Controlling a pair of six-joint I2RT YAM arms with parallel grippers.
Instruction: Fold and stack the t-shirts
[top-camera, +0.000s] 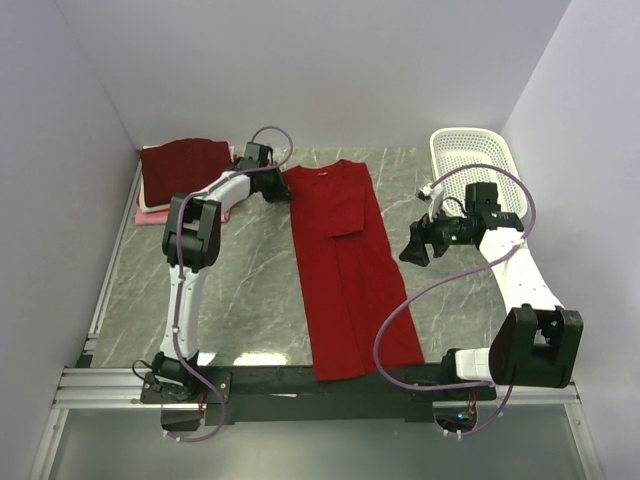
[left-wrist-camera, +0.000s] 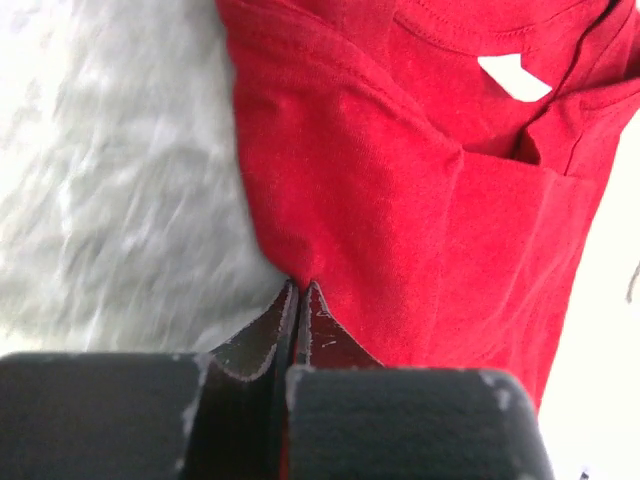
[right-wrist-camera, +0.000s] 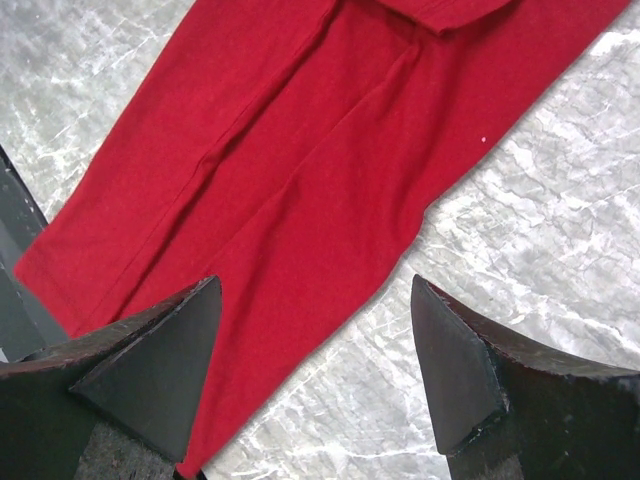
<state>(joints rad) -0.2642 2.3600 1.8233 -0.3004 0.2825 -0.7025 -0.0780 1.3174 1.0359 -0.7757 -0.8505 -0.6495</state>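
While the red t-shirt (top-camera: 345, 270) lies folded lengthwise on the table (top-camera: 250, 290), the left hand (left-wrist-camera: 300, 292) is clamped shut at its collar-end edge, apparently pinching cloth. The right hand (right-wrist-camera: 315, 285) hangs open nearby.

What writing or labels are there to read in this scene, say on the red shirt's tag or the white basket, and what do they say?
None: no word, number or logo can be read in any view.
White neck label on the red t-shirt: looks blank, no print to make out.
White perforated basket: no lettering shows.
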